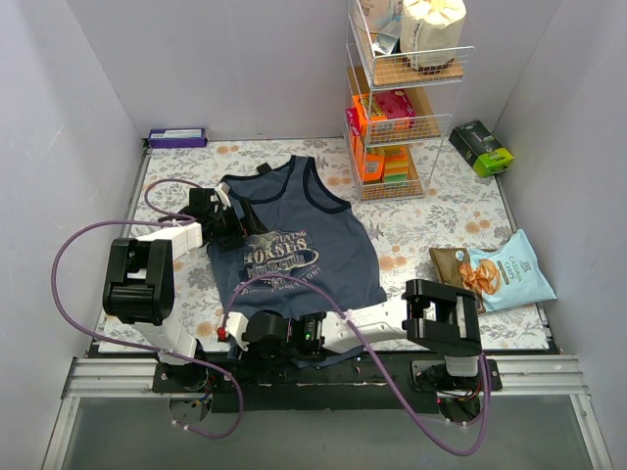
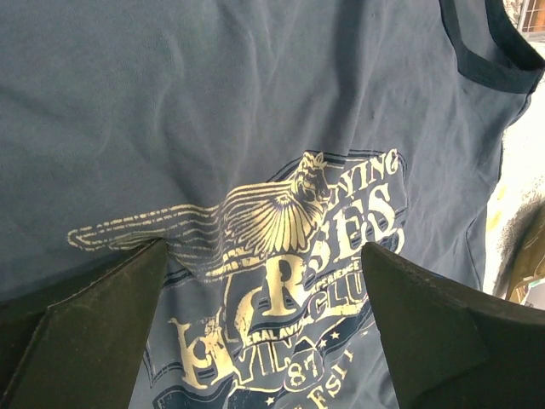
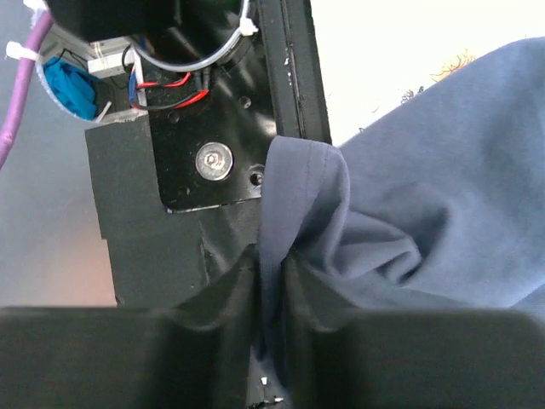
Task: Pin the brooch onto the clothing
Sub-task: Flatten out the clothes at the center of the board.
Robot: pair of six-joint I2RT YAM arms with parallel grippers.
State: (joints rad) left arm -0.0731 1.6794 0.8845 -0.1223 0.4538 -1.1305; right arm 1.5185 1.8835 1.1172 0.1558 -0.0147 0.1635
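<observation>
Where the right end effector (image 3: 271,281) sits at the near edge, we see its jaws clenched on a fold of the clothing (image 1: 294,230), apparently the hem. The left end effector (image 2: 262,251) hangs fully spread above the chest print (image 2: 289,256), holding nothing. The clothing lies on the tabletop (image 1: 441,211), neck toward the far wall (image 1: 245,69), long axis running near to far.

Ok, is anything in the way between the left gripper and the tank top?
Nothing visible. The open left gripper hangs directly over the tank top, above its chest print, with bare fabric between its fingers. The right gripper pinches the hem, well clear.
</observation>
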